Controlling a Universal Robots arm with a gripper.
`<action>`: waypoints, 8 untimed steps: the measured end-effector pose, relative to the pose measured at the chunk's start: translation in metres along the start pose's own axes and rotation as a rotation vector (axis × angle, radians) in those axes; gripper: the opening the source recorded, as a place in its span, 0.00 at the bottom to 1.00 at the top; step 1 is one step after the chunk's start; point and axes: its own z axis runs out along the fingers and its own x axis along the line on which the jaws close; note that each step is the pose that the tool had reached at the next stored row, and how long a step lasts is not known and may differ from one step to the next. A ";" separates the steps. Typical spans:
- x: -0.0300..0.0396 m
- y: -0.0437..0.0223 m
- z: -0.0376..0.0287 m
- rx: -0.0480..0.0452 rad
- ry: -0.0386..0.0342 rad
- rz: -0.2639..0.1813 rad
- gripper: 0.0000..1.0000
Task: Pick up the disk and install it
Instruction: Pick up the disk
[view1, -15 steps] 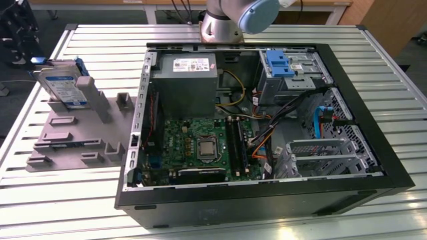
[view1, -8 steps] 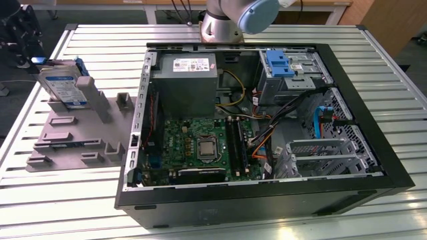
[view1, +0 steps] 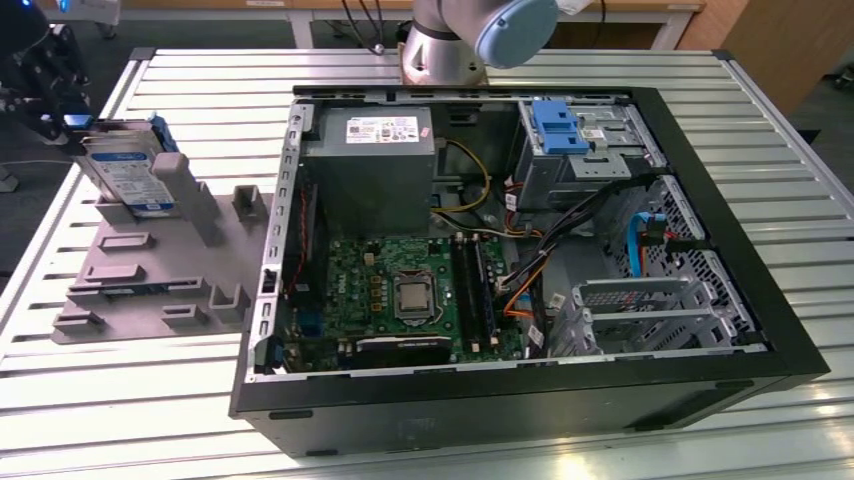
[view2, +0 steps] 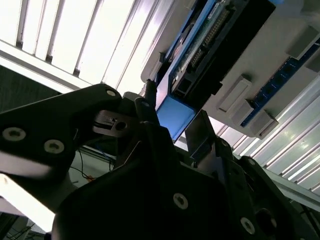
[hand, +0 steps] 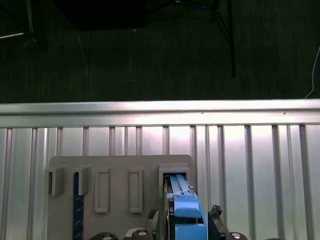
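The disk (view1: 130, 172) stands upright in a slot of the grey holder (view1: 147, 275) at the exterior view's left. It is silver with a white-and-blue label and blue side rails. My gripper (view1: 56, 100) is at its upper far edge. In both wrist views the disk's blue rail (hand: 187, 210) (view2: 173, 116) sits between my two dark fingers (hand: 215, 216) (view2: 201, 131), which stand open on either side of it. The disk's lower end is still in the holder's slot (hand: 175, 172). The open computer case (view1: 747, 345) lies in the middle of the table, with a drive cage (view1: 581, 150) at its far right corner.
A blue plastic bracket (view1: 557, 124) sits on the drive cage inside the case. A grey power supply (view1: 370, 165), the green motherboard (view1: 400, 295) and loose cables (view1: 521, 270) fill the case. The holder has more slots (hand: 102, 190). The slatted metal table (view1: 134, 410) ends close to the left of the holder.
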 end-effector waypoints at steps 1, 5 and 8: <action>0.0000 0.0002 0.0013 0.0001 0.0000 0.000 0.51; 0.0001 0.0004 0.0042 0.0001 0.0001 0.000 0.45; 0.0002 0.0003 0.0058 0.0005 0.0002 0.000 0.45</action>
